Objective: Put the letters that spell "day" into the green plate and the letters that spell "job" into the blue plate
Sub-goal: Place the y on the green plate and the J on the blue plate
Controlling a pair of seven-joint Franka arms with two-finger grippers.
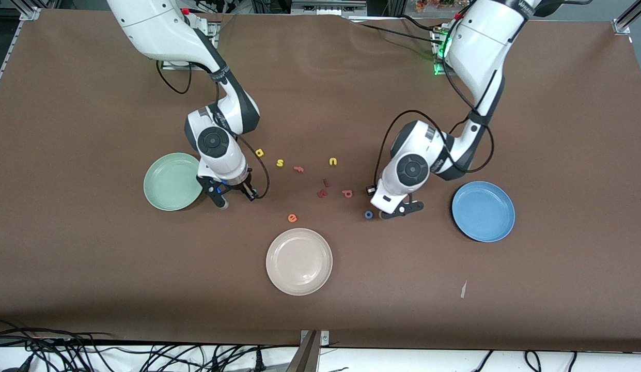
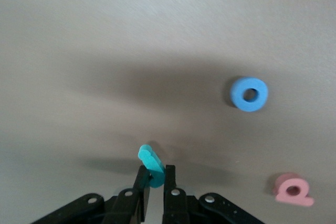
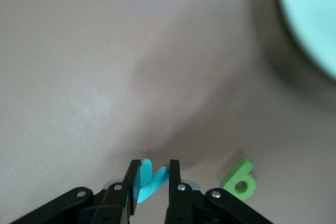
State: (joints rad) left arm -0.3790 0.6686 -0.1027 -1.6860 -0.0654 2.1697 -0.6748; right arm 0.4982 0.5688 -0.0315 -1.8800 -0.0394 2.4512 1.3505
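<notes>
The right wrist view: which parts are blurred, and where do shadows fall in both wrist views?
Right wrist view: the green plate is blurred and washed pale; a soft shadow darkens the cloth beside it. Left wrist view: a broad shadow crosses the cloth near the blue "o"; the teal "j" looks sharper.

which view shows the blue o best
The left wrist view: the blue "o" fills a fair patch there, its ring and hole plain on bare table. The front view shows it only as a tiny dot beside the left end effector. The right wrist view misses it.
</notes>
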